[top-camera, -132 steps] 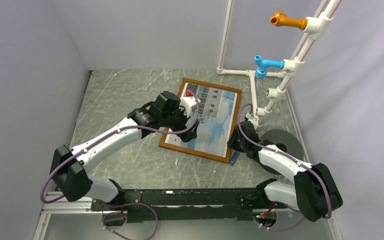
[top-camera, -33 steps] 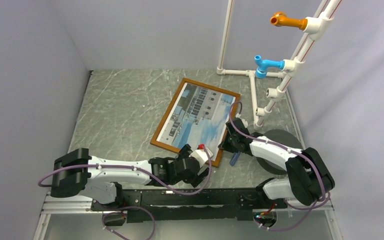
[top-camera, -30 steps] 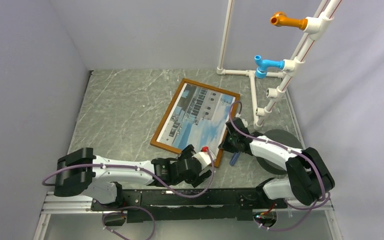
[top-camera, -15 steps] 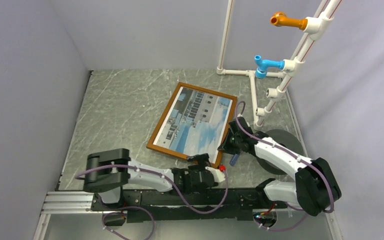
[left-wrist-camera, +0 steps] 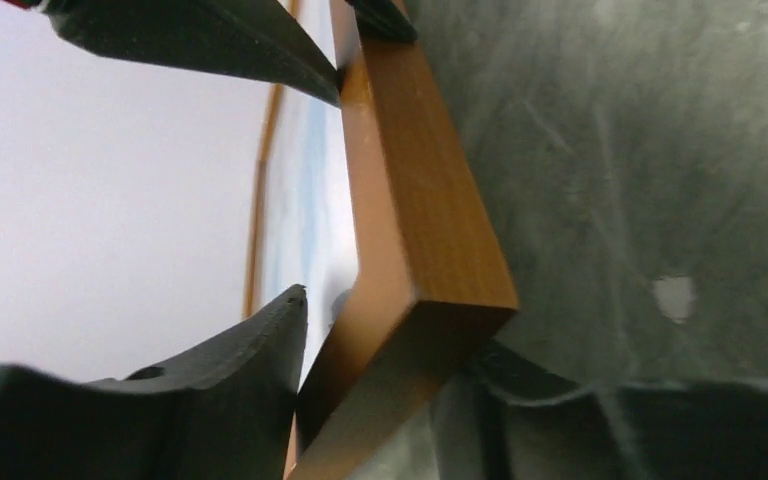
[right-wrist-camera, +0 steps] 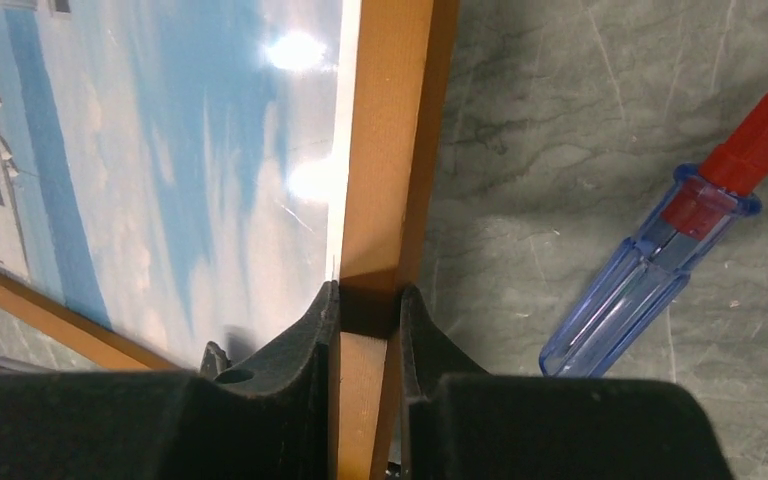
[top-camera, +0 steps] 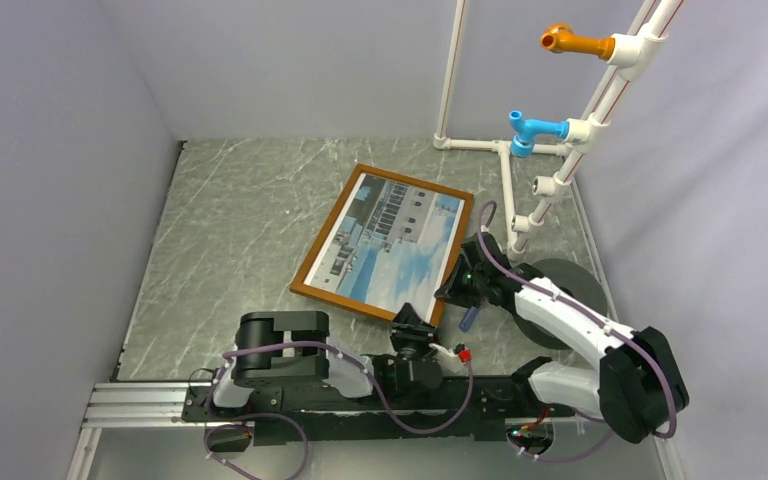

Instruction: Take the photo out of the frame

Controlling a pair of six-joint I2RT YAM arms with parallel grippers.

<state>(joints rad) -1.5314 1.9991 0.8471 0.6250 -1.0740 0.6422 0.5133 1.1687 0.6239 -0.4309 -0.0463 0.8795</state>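
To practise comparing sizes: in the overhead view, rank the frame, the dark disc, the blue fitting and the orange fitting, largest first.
1. frame
2. dark disc, partly hidden by the right arm
3. blue fitting and orange fitting: alike, unranked

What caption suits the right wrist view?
Right gripper clamps the frame, photo inside; a screwdriver lies beside it on the table.

The photo [top-camera: 392, 240] lies in the frame [top-camera: 326, 230], a screwdriver [right-wrist-camera: 650, 272] just right.
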